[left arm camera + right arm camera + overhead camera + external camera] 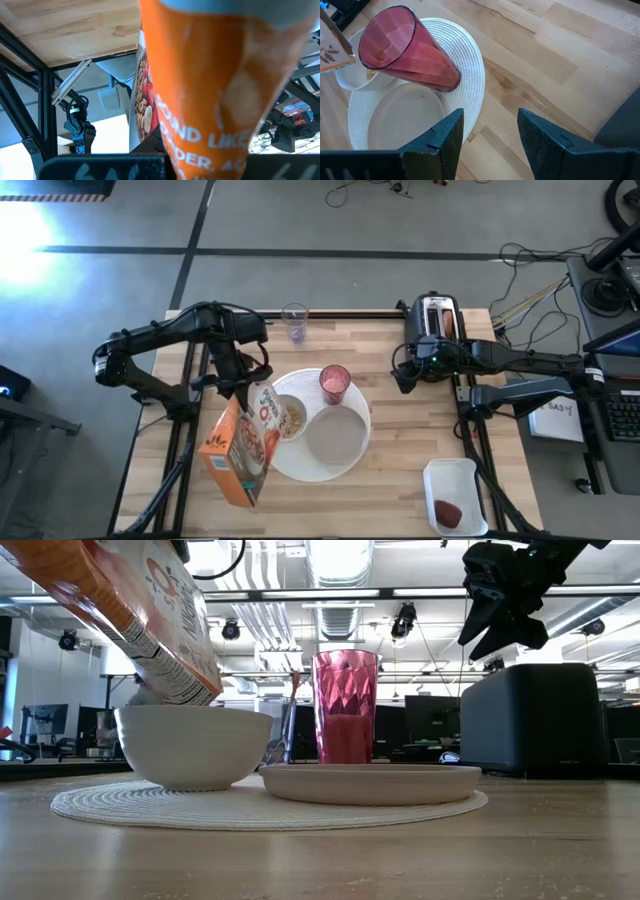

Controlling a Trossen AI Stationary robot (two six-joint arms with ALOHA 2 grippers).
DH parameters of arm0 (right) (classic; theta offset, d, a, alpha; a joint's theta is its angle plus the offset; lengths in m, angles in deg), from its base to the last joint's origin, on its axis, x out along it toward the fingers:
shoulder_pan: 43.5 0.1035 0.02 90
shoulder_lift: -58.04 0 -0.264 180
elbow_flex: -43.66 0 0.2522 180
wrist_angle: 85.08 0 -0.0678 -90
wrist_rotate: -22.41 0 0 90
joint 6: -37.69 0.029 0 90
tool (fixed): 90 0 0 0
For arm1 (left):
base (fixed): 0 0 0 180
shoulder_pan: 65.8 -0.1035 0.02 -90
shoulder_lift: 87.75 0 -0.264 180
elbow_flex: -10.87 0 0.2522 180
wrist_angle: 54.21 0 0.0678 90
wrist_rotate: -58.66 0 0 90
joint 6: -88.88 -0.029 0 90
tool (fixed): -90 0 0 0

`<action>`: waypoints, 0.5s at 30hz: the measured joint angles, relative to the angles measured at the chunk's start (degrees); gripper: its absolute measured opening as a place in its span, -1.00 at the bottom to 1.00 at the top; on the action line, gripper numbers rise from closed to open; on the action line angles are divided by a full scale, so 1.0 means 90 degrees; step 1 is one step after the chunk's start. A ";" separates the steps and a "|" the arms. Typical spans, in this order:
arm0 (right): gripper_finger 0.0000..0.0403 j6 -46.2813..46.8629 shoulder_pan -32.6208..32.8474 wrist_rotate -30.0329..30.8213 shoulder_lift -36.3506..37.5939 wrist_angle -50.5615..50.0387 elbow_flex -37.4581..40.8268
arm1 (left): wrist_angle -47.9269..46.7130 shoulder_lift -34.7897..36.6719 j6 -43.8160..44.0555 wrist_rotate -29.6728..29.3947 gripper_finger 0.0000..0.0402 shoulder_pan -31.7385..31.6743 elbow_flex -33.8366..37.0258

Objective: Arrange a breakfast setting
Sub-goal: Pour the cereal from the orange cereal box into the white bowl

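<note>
My table (400, 430) is a light wooden butcher-block top filling the middle of the high view. At its centre lies a round white woven placemat (290, 465). At the upper right stands the black-and-silver toaster (437, 320), and near the upper edge a clear glass tumbler (294, 322). At the lower right sits a rectangular white tray (445, 478).

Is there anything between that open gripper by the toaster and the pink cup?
Nothing visible. The right gripper hangs open above bare wood beside the black-and-silver toaster, and the table between it and the pink translucent tumbler is bare. The tumbler stands on the woven white round placemat, by the round white plate.
</note>
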 joint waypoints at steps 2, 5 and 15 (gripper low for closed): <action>-0.13 0.0000 0.0002 0.0000 0.0000 0.0000 0.0000 | 0.0000 0.0000 0.0000 -0.0002 -1.00 0.0000 0.0000; -0.13 0.0000 0.0002 0.0001 0.0000 0.0000 0.0000 | 0.0000 0.0000 -0.0001 -0.0005 -1.00 0.0000 0.0000; -0.13 0.0000 0.0002 0.0000 -0.0002 0.0000 0.0000 | -0.0001 0.0113 -0.0270 -0.0416 -1.00 0.0297 0.0002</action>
